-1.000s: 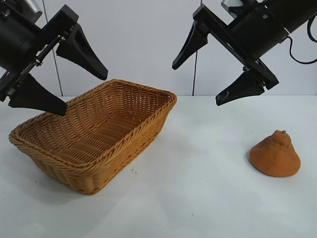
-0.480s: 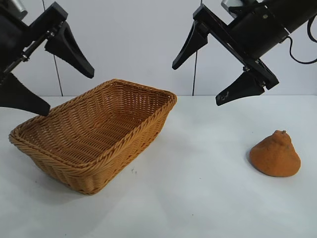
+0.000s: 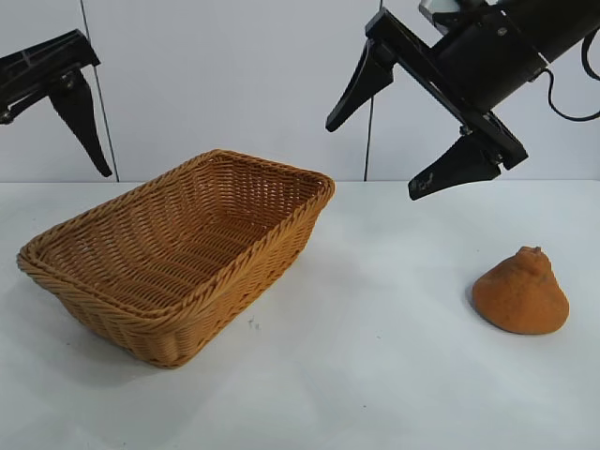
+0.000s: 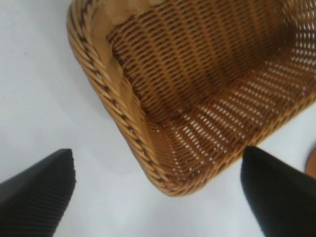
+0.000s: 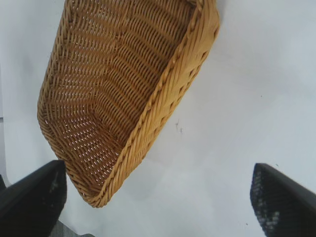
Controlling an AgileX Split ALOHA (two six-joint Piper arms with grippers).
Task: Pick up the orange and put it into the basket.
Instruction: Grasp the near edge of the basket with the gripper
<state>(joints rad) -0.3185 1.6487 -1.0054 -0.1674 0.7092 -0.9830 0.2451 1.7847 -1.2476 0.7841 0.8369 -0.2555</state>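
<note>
Exterior view: orange (image 3: 521,292) sits alone on the white counter (image 3: 375,356), well apart from the empty basket (image 3: 178,253). Right gripper (image 3: 394,141) hangs above with fingers wide; left gripper (image 3: 56,103) moves at the edge. Picking has not begun; next, the left gripper must descend to the basket.

Left wrist view: wide fingers frame the basket (image 4: 197,98).

Right wrist view: wide fingers, basket (image 5: 133,89) beyond. No writing is readable.

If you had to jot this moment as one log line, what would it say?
orange: on table, untouched | basket: empty | right gripper: open, above | left gripper: open by basket
</note>
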